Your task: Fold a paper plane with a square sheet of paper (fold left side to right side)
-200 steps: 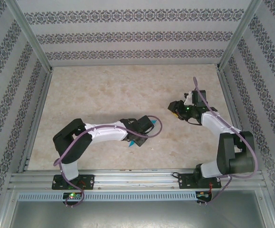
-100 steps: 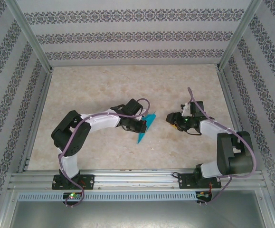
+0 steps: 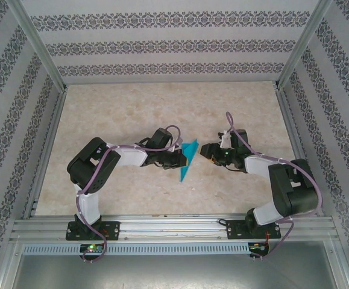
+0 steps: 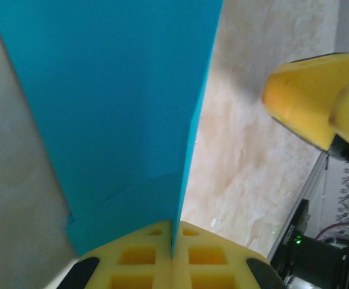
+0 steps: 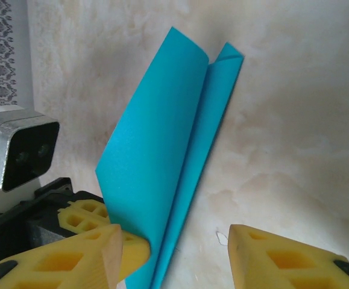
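Note:
The turquoise-blue sheet of paper [image 3: 188, 159] is folded into a narrow pointed dart with a centre crease and is held above the table. My left gripper [image 3: 176, 158] is shut on its edge. In the left wrist view the yellow pads [image 4: 139, 256] pinch the paper [image 4: 114, 102] at the crease. My right gripper [image 3: 207, 150] faces it from the right with its jaws open. In the right wrist view the paper [image 5: 162, 156] stands beyond my right gripper's [image 5: 186, 256] spread fingers, with a gap still between them and it.
The beige table [image 3: 162, 108] lies inside a metal frame with patterned walls. The left arm's wrist camera [image 5: 17, 150] and yellow fingers [image 5: 81, 215] sit just behind the paper. A right finger [image 4: 304, 99] shows close beside the paper.
The left gripper has carried the folded paper up and to the right, off the table. The right gripper has moved left toward it but is still short of the paper.

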Available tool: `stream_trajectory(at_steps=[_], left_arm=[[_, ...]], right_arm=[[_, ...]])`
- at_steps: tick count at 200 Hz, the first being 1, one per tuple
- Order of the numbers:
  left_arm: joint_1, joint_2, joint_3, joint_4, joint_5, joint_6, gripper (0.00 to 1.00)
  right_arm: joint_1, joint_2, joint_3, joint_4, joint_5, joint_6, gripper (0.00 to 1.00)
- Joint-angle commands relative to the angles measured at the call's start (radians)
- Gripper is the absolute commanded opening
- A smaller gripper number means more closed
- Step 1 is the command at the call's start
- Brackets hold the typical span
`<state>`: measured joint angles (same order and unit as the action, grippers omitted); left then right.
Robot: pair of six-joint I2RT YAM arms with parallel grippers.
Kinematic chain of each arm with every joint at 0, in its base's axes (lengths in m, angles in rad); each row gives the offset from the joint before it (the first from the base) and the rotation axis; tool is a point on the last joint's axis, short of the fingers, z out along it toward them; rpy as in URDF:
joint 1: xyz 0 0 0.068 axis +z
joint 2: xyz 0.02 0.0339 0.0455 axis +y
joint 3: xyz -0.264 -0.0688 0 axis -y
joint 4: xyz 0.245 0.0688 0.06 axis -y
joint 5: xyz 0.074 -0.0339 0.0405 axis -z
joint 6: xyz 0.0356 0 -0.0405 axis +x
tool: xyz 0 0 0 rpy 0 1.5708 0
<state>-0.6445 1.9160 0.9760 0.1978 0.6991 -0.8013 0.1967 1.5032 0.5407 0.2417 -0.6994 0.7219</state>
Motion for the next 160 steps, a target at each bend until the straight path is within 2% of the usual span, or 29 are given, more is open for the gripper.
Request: stream_trajectory(at_steps=[1, 160], left_arm=[[0.021, 0.031, -0.032, 0.193, 0.061, -0.109, 0.00], [0.060, 0.107, -0.111, 0.470, 0.109, -0.274, 0.00]], right_arm=[[0.021, 0.031, -0.016, 0.121, 0.010, 0.065, 0.50], [0.121, 0.205, 0.139, 0.136, 0.110, 0.136, 0.43]])
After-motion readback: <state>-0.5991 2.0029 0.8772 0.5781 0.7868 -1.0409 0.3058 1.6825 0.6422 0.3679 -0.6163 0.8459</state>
